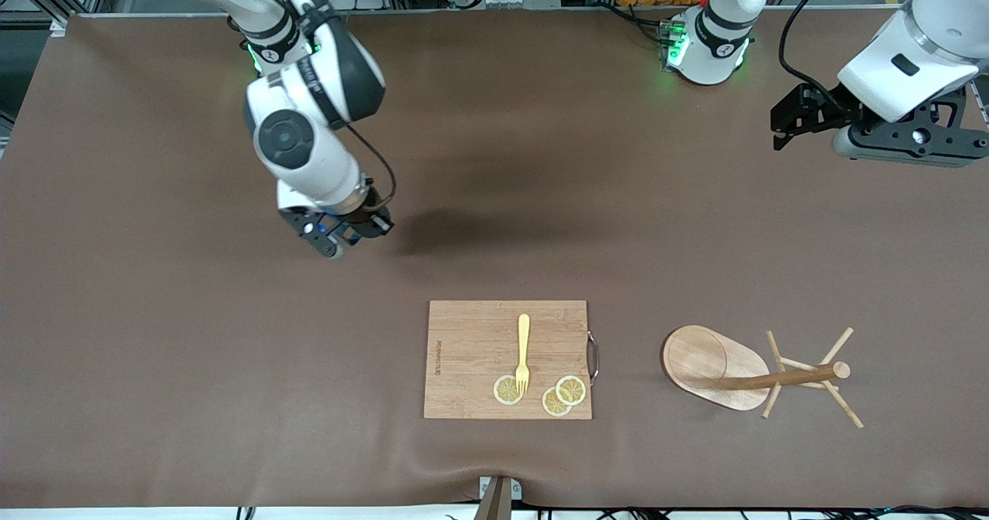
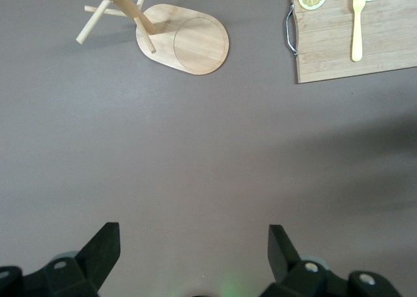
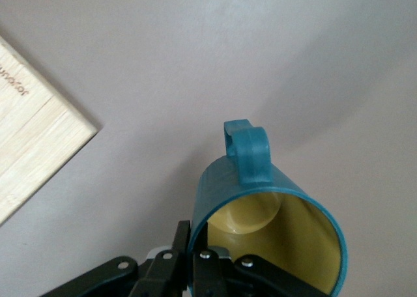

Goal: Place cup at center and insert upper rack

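The cup [image 3: 225,186], teal outside and yellowish inside, hangs tilted with its handle away from the wrist. My right gripper [image 3: 199,235] is shut on its rim, one finger inside the cup and one outside. In the front view the right gripper [image 1: 345,230] is up over bare table, off the cutting board's corner toward the right arm's base, and the hand hides most of the cup. The upper rack [image 1: 715,369], a wooden mug tree, stands upright on its flat base with its pole pointing up; it also shows as the rack [image 2: 186,40]. My left gripper [image 1: 782,127] waits open and empty, the same left gripper [image 2: 194,245] high above the table.
A bamboo cutting board [image 1: 471,350] lies near the front camera at mid-table, carrying a yellow fork [image 1: 523,354] and three lemon slices [image 1: 570,389]. A metal handle [image 1: 593,358] sticks out on its side toward the rack. The board [image 2: 384,46] shows again, and its corner [image 3: 32,141].
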`<act>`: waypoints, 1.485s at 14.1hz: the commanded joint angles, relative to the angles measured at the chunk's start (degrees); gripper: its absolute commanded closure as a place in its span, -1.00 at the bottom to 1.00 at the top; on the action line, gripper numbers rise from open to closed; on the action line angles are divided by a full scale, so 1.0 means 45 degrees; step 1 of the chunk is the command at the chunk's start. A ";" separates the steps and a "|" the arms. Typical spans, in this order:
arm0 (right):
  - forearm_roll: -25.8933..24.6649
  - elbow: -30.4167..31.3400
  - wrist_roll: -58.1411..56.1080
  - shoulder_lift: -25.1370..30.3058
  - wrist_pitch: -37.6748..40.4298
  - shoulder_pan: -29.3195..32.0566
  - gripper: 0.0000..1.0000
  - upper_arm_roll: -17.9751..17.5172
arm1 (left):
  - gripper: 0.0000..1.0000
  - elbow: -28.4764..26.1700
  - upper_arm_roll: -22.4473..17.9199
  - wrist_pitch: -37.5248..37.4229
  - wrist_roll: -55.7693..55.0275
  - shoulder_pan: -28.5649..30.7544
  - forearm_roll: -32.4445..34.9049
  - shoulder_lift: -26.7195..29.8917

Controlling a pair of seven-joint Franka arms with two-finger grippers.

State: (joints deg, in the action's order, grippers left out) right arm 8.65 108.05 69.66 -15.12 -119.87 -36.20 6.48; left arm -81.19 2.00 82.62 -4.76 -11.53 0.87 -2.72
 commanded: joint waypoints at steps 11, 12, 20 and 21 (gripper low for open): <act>0.0793 -0.3537 0.8790 -0.4019 -0.1897 -0.3068 1.00 0.0162 | -1.00 -0.0102 0.0122 -0.0039 0.0120 0.0102 0.0276 0.0057; 0.0793 -0.3929 0.9454 -0.4351 -0.1878 -0.3088 1.00 0.0162 | -1.00 -0.0102 0.0141 -0.0039 0.0120 0.0102 0.0276 0.0057; 0.0735 -0.4245 1.1491 -0.4921 -0.1897 -0.3574 1.00 0.0162 | -1.00 -0.0121 0.0161 -0.0039 0.0101 0.0043 0.0276 0.0037; 0.0754 -0.4265 1.1511 -0.4921 -0.1975 -0.3808 1.00 0.0181 | -1.00 -0.0121 0.0161 -0.0039 0.0062 0.0062 0.0276 0.0037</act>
State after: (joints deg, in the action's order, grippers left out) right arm 11.29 90.66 119.04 -36.45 -129.01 -50.70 6.57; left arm -81.58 2.43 82.62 -4.72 -11.27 0.87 -2.90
